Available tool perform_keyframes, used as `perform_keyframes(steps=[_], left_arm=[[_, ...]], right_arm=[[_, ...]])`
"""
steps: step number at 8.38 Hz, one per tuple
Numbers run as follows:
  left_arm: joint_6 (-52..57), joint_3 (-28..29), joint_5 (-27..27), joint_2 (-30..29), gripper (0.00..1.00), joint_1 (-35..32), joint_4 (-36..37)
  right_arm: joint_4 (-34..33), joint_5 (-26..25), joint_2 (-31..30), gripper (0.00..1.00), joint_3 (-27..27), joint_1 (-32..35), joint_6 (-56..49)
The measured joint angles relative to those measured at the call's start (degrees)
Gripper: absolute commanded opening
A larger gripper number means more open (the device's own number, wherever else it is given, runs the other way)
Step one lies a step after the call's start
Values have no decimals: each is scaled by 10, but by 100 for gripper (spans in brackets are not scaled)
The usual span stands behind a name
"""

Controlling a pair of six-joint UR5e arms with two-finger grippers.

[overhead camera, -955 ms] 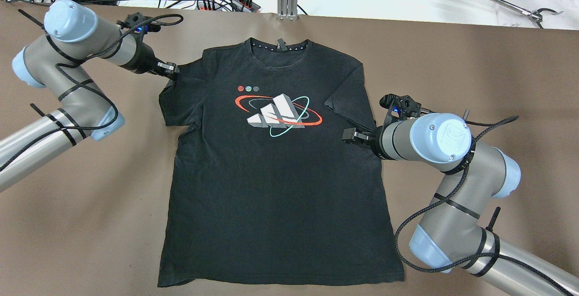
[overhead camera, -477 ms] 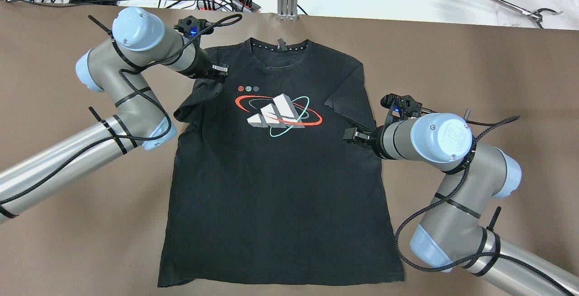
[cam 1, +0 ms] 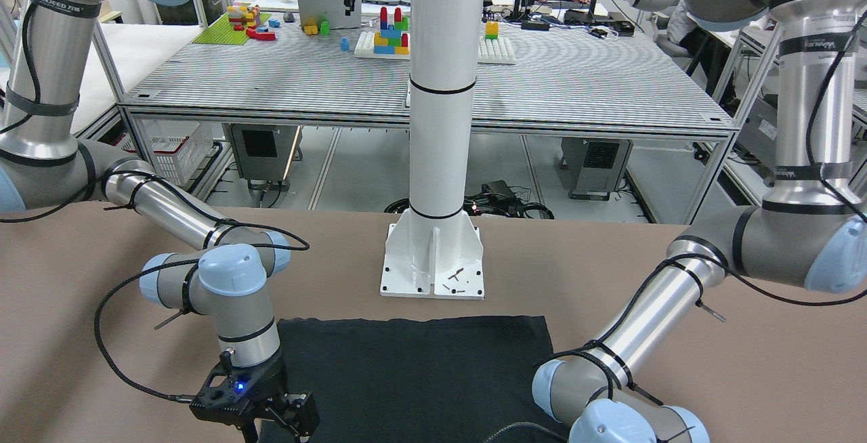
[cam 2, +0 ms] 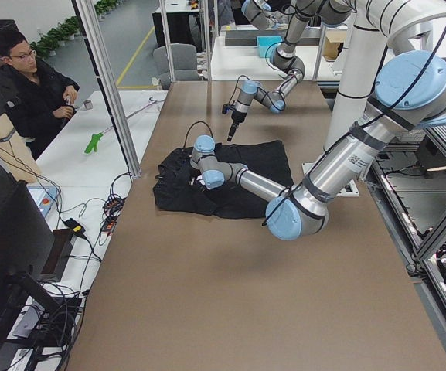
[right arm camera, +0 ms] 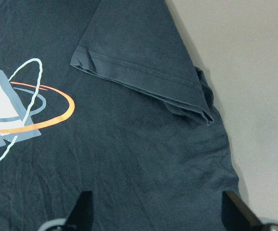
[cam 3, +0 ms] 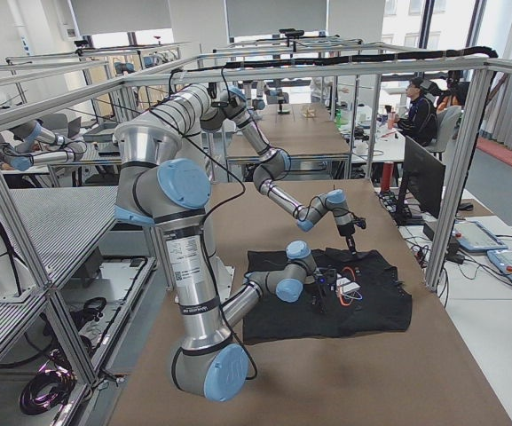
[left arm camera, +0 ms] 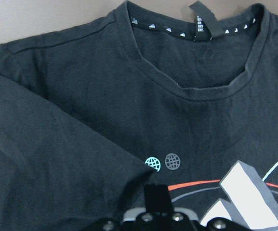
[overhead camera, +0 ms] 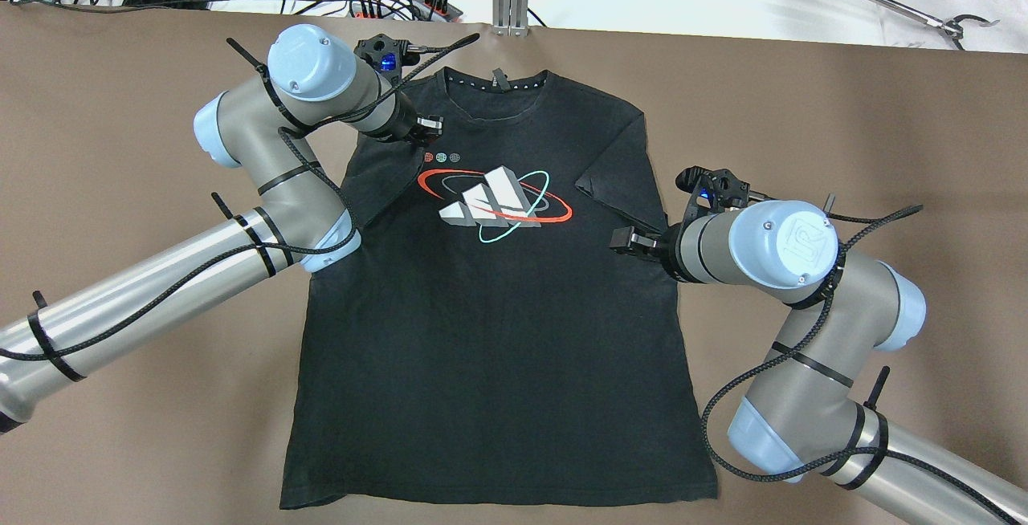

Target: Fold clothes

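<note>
While spread flat on counter (overhead camera: 803,148), centre frame: black T-shirt (overhead camera: 498,348), sleeves turned inward to narrow body. Left gripper (overhead camera: 436,125), upper left of print: jaws apparently closed on left sleeve (overhead camera: 381,180) hem, to lay it across chest. Right gripper (overhead camera: 617,241), centre right: jaws open, just below folded right sleeve (overhead camera: 618,180), free for next grasp.

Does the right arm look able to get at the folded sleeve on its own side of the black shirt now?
Probably yes. The right hand hangs open over the black shirt beside that folded sleeve, nothing lies between them, and the left arm is at the other shoulder.
</note>
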Motion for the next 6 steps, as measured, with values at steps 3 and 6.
perform_keyframes(steps=[3,6], left_arm=[[-1,20,22,-9,93,5,-3],[-25,-16,27,15,93,7,-4]], right_arm=[[3,0,0,94,-9,0,1],[5,0,3,94,-15,-2,6]])
